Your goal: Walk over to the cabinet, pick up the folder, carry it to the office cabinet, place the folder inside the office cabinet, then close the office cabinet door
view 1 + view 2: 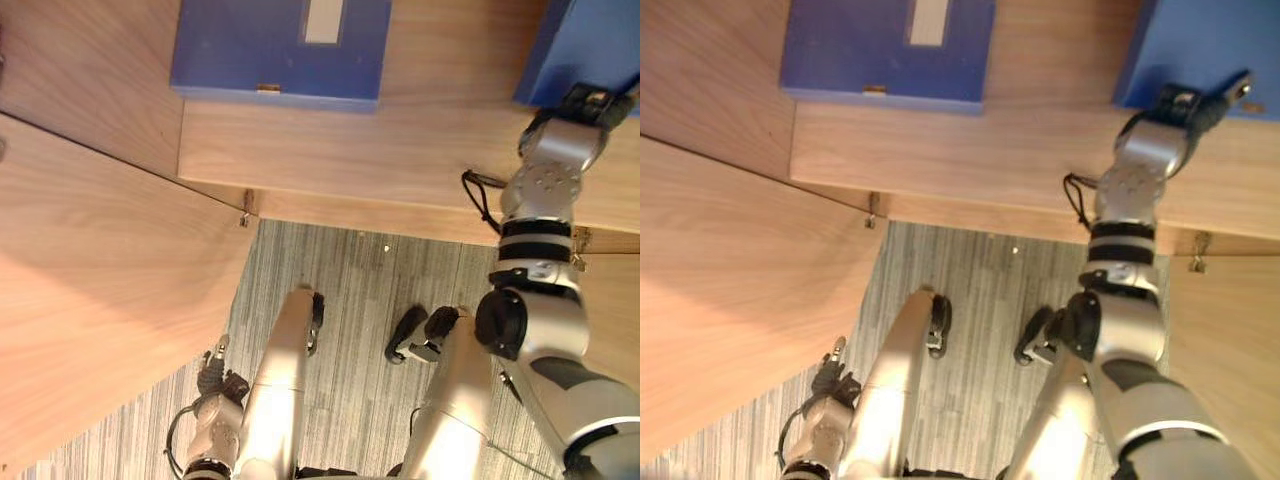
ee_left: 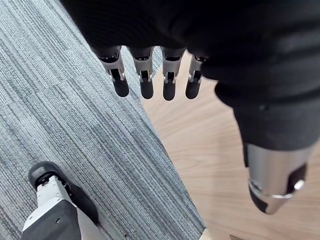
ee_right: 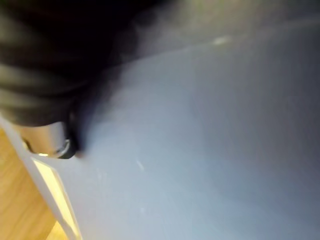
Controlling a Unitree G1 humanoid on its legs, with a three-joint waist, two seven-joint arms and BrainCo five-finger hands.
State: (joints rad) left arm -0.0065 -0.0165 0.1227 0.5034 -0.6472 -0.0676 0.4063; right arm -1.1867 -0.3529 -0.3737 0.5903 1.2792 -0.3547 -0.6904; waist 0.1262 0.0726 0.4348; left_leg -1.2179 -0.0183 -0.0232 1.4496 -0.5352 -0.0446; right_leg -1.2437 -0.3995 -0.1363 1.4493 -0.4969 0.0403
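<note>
Right hand [image 1: 592, 103] lay on the flat blue rectangular folder [image 1: 590, 40], with its dark ribbed cover over the folder's near edge. In the right wrist view the blue face took up most of the picture and the thumb rested on it. The fingers were hidden, so it could not be told whether they were spread, pressed flat or curled round the edge.

The folder lay flat on the light wooden cabinet shelf [image 1: 400, 150], at the shelf's right end and back from its front edge. A second blue folder with a pale label [image 1: 280, 50] lay toward the shelf's left end, well apart from the first. A light wooden cabinet door [image 1: 100, 300] stood open at the left, over the grey striped carpet [image 1: 350, 290].

Left hand [image 2: 168, 80] hung low beside that door, fingers straight and slightly spread, holding nothing.

Hazards, as judged:
- Grip unconfirmed. A flat contact alone could let the folder slide toward the front edge and drop to the carpet.
- A one-sided hold at the near edge could let the folder tilt or swing open when lifted.
- The left hand hung near the open door, so a turn of the body could strike it.
</note>
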